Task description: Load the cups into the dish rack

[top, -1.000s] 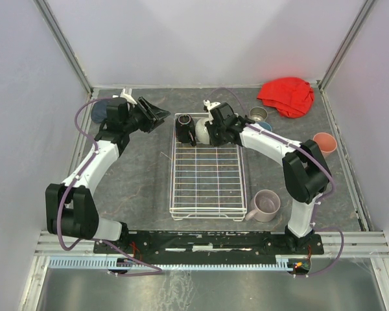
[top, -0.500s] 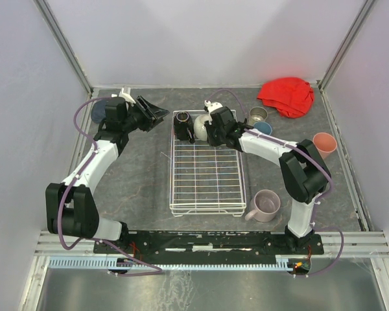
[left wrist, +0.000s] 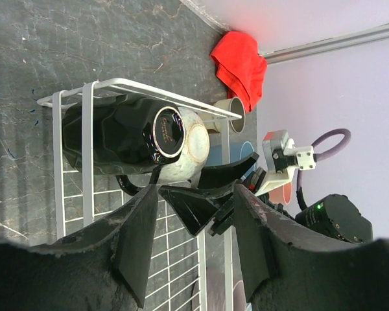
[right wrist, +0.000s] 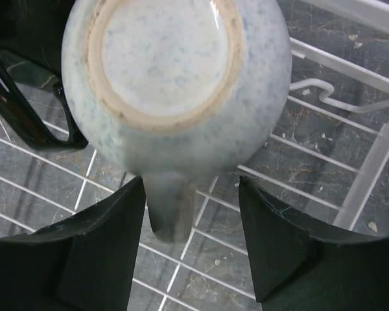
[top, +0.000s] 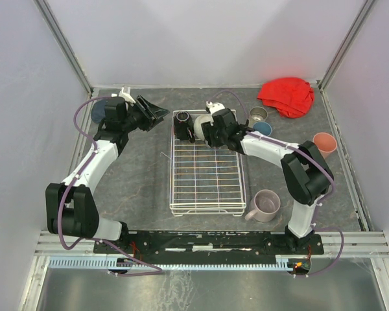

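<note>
dish rack (top: 172, 170): we see it mid-table (top: 136, 188), long sides running near to far. Both loaded mugs sit at its far end, and open grid runs from them to the near rim.
black mug (left wrist: 113, 136): upside down in the rack's far-left corner, base up.
cream mug (right wrist: 175, 71): inside the rack just right of the black mug and touching it. Its base faces the right wrist camera and its handle points back between that gripper's fingers.
right gripper (top: 206, 134): low over the rack's far end, fingers spread on either side of the cream mug's handle. We see a clear gap on one side; on the other we cannot tell whether finger and handle touch.
left gripper (top: 159, 111): over the table just left of the rack's far-left corner, fingers apart, nothing between them.
mauve-pink mug (top: 267, 205): upright on the table, just beside the rack's near-right corner.
steel tumbler (top: 258, 115): right of the rack's far end, next to the blue tumbler (top: 264, 128).
salmon-orange tumbler (top: 325, 144): near the table's right edge, well apart from the rack.
red cloth (top: 286, 96): far-right corner.
dark blue cloth (top: 98, 111): far left, partly hidden by the left arm.
open room: a broad strip of table lies between the left arm and the rack's left rim.
</note>
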You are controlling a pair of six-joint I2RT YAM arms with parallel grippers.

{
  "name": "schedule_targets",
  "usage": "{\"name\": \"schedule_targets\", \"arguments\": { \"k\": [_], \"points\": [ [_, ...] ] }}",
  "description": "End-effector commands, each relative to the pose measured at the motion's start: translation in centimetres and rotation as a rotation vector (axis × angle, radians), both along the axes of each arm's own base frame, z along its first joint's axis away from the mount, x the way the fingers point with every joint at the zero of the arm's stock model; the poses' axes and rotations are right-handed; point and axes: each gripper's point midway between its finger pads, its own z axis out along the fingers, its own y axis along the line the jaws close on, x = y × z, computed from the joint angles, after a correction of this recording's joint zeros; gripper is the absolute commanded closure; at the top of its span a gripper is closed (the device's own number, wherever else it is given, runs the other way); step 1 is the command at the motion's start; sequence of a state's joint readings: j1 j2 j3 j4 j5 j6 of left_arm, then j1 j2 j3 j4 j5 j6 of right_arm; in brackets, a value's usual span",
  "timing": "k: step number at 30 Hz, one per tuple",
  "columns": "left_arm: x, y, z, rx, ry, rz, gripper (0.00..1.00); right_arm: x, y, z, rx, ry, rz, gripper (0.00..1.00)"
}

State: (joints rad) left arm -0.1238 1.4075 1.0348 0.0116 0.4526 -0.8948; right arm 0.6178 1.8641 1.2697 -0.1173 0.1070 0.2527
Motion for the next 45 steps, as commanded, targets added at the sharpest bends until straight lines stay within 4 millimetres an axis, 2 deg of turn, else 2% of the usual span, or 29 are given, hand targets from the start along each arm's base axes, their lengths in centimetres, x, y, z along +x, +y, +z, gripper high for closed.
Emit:
{"name": "schedule_targets", "arguments": {
  "k": [1,9,12,16,21,27,38,45],
  "points": [
    [0.0,0.0,2.3,0.016,-0.109,-0.032,0.43,0.0,-0.2,5.0,0.062,-0.103,-0.002,0.33],
    [-0.6,-0.2,2.5,0.067,-0.106,-0.075,0.43,-2.4,-2.0,10.8,0.113,-0.139,-0.025,0.31],
    [-1.3,-0.9,2.6,0.075,-0.104,-0.119,0.43,-2.9,-4.1,12.5,0.114,-0.136,-0.074,0.31],
    [-2.5,-2.5,3.2,0.1,-0.126,-0.192,0.43,-2.8,-8.4,13.1,0.087,-0.088,-0.184,0.33],
    [-3.6,-5.2,3.4,0.092,-0.126,-0.312,0.42,-2.2,-12.6,12.8,0.044,0.002,-0.293,0.34],
    [-4.5,-7.1,3.3,0.08,-0.114,-0.375,0.42,-1.1,-15.3,11.6,-0.014,0.067,-0.366,0.34],
    [-4.2,-7.5,3.9,0.072,-0.121,-0.379,0.42,1.4,-17.2,7.9,-0.062,0.155,-0.428,0.35],
    [-4.1,-7.6,3.8,0.069,-0.118,-0.381,0.42,2.9,-17.4,5.2,-0.052,0.2,-0.439,0.37]
  ]
}}
